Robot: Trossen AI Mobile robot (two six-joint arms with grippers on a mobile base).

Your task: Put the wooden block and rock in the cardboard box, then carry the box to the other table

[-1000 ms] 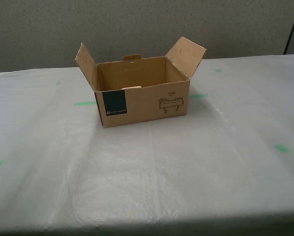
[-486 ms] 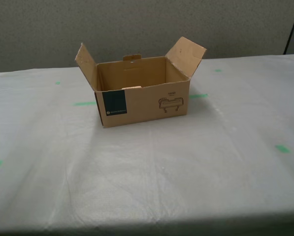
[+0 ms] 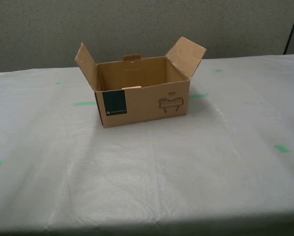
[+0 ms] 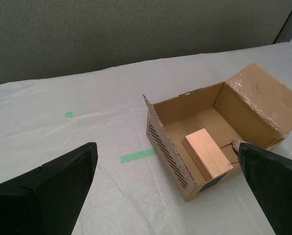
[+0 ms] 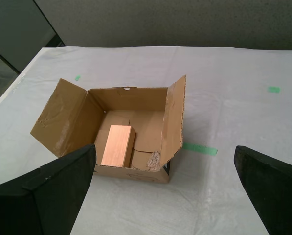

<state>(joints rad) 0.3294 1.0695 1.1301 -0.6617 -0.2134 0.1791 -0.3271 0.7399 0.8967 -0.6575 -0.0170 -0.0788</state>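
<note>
On the wrinkled whitish-grey tabletop [image 3: 196,162] the brown corrugated cardboard box [image 3: 147,105] stands flaps up, holding the pale tan wooden block [image 5: 117,145] and small rough pinkish rock [image 5: 153,160], while my first tool [image 5: 165,188] and second tool [image 4: 168,188] hang wide open above, touching nothing.

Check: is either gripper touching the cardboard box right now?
Apart. Both wrist views show my first gripper and my second gripper open and above the table, well clear of the cardboard box.

The wooden block [image 5: 117,145] and rock [image 5: 153,160] lie inside the cardboard box [image 3: 147,103].
</note>
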